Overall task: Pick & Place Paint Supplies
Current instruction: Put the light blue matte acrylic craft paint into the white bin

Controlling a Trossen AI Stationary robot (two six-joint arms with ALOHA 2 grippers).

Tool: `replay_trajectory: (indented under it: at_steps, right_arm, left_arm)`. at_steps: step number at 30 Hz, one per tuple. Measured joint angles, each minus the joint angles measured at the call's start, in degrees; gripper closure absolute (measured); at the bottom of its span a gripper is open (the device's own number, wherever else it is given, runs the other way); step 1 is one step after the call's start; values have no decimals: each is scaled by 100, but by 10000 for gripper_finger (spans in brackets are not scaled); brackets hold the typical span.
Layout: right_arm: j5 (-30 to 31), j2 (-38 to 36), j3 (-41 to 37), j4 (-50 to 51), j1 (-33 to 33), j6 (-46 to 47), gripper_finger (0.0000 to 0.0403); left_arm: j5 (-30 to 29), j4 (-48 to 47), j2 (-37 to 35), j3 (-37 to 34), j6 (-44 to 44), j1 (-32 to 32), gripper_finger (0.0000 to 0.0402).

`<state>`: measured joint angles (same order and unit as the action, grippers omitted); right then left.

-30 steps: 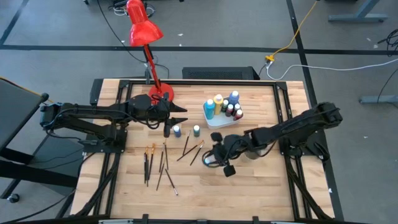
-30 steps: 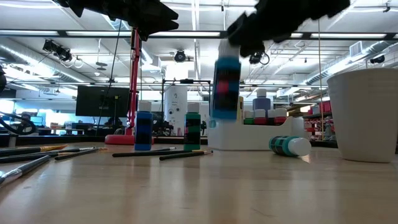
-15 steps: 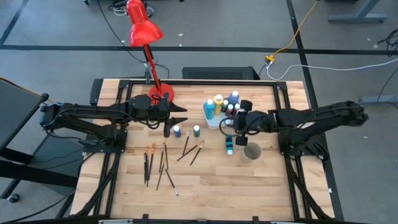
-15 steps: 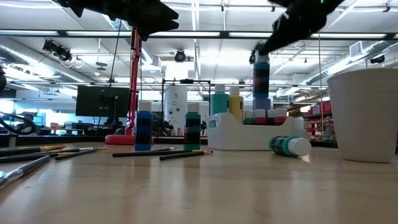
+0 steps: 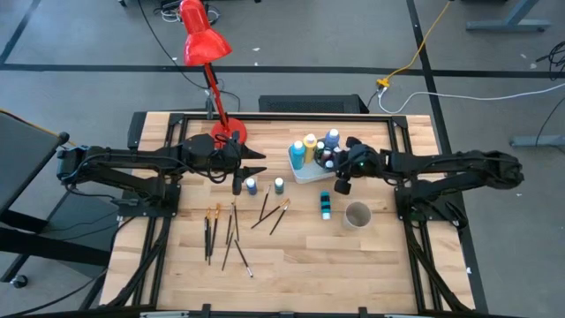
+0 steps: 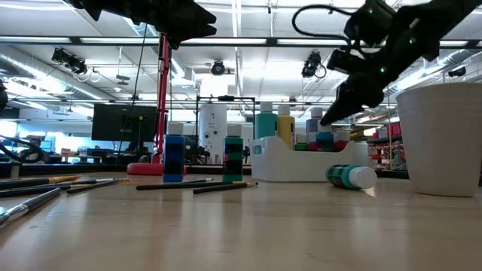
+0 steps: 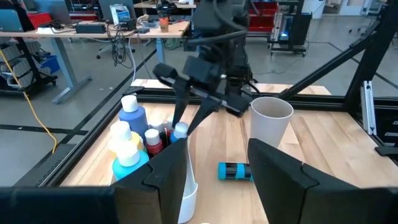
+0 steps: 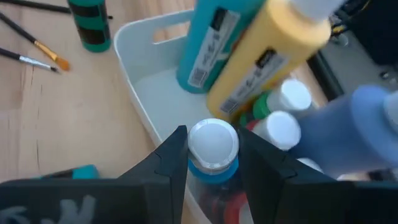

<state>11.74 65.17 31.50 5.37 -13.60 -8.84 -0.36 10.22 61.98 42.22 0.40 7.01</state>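
A white tray at the far middle of the table holds several paint bottles: teal, yellow, blue. My right gripper reaches in from the right and is shut on a small white-capped blue bottle standing among them. My left gripper hangs open above the table near the lamp base, with nothing between its fingers. Another teal bottle lies on its side on the wood. Two small bottles stand upright beside several brushes. My right gripper pinches the small bottle between its two fingers, by the white cap. The fingers slant down from the table's right side. The bottle stands upright, its lower part down in the tray among the others; its base is hidden.
A white cup stands near the lying teal bottle, below my right arm. The red desk lamp rises from its base at the far edge. Open wood lies along the near edge.
My right gripper has carried the small blue bottle from above the table's middle toward the far edge, turning and tipping downward as it went. It has sunk over the white tray, and the bottle now stands among the other bottles there. The grip has stayed shut.
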Motion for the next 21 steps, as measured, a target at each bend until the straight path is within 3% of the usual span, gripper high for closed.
replay_trajectory:
  at_steps: [8,21]
  right_arm:
    - [-100,0,-384,-420,-326,131,276]
    - [-35,0,-177,-890,-328,-268,215]
  left_arm:
    - [-8,0,0,0,0,2,223]
    - [-4,1,0,0,0,2,223]
